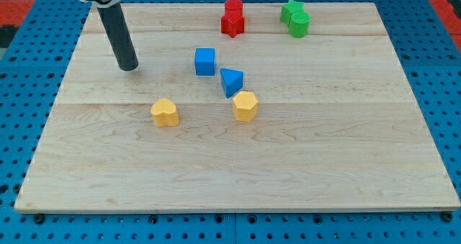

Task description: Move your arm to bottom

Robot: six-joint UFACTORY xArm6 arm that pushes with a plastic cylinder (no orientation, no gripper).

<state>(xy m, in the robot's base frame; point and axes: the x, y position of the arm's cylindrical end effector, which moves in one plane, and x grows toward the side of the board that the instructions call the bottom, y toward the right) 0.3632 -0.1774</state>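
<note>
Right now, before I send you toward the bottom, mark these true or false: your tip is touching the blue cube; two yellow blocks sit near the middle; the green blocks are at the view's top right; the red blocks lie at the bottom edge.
1. My tip touches the blue cube: false, it stands apart, to the cube's left.
2. Two yellow blocks sit near the middle: true, the yellow heart and the yellow hexagon.
3. The green blocks are at the view's top right: true.
4. The red blocks lie at the bottom edge: false, they are at the top.
</note>
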